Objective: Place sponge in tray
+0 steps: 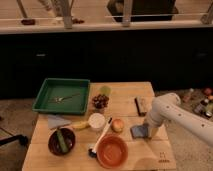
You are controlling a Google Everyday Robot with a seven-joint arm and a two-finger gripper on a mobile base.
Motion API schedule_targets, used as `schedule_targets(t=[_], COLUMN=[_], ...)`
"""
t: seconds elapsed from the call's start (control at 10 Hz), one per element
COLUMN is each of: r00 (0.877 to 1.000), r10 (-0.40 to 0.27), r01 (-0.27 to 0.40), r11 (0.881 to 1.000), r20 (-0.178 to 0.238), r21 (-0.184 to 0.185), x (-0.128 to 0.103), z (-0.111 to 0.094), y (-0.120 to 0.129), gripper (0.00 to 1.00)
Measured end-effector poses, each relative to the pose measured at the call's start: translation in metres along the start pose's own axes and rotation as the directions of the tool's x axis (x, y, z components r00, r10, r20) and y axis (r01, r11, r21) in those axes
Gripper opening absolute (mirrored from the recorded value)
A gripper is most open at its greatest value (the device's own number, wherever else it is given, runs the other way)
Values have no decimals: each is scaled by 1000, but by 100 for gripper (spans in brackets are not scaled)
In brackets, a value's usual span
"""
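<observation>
The blue-grey sponge (137, 131) lies on the wooden table right of centre, near the front. My gripper (145, 130) comes down from the white arm on the right and sits right at the sponge's right edge. The dark-green tray (45, 88) stands at the table's back left, far from the sponge, with a fork (63, 98) lying inside it.
A dark brown block (141, 105) lies behind the sponge. An orange bowl (112, 151), an apple (117, 125), a white cup (96, 121), a banana (79, 125), and grapes (100, 101) lie between sponge and tray; a folded cloth (57, 121) and a dark bowl (61, 142) lie in front of the tray.
</observation>
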Motion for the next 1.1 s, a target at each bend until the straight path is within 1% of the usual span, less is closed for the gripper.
schedule_targets(t=[0.2,0.3,0.4,0.5,0.8,0.9,1.1], r00=[1000,1000,1000,999,999,999,999], r10=[4,12,21,26,31,23,13], r01=[-4,-11,-21,-26,-30,-22,-12], r11=[1000,1000,999,999,999,999,1000], r20=[1,8,12,21,30,33,34], r21=[-6,-19,-37,-40,-40,-36,-15], x=[2,5,14,15,17,13,8], z=[-1,-1,-5,-16,-35,-40,-54], y=[1,-2,-8,-16,-19,-21,-22], gripper=[0,0,0,0,0,0,0])
